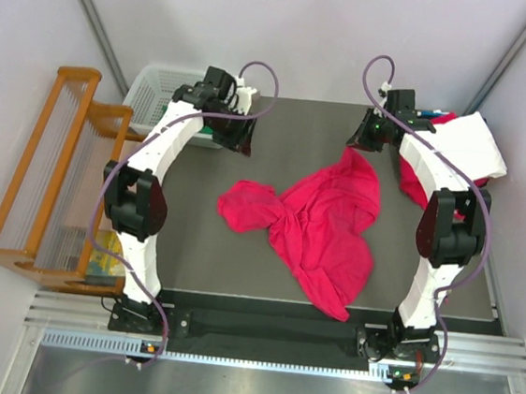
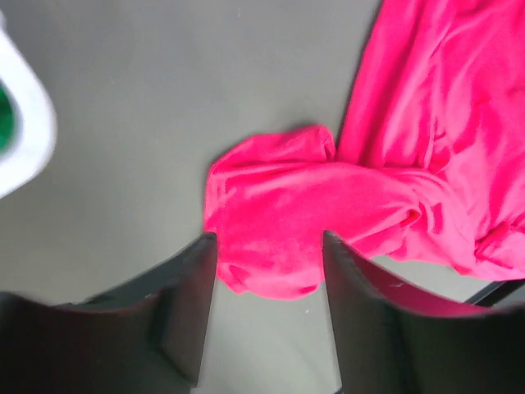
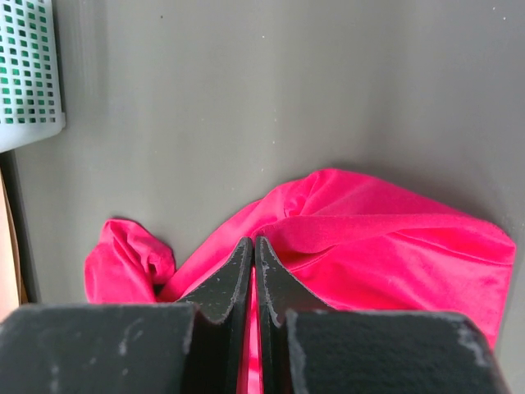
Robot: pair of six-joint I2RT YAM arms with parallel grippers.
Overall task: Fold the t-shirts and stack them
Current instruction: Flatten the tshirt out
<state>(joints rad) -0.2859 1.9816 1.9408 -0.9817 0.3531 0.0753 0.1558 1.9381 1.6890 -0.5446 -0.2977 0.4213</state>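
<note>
Crimson-pink t-shirt crumpled at centre; white t-shirt folded far right

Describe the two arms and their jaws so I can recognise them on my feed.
Both the left arm and right arm have white shells with black joint housings. A mauve cable loops along each. The jaws are flat matte black plates; the right pair shows pale scuffs on its edges.
</note>
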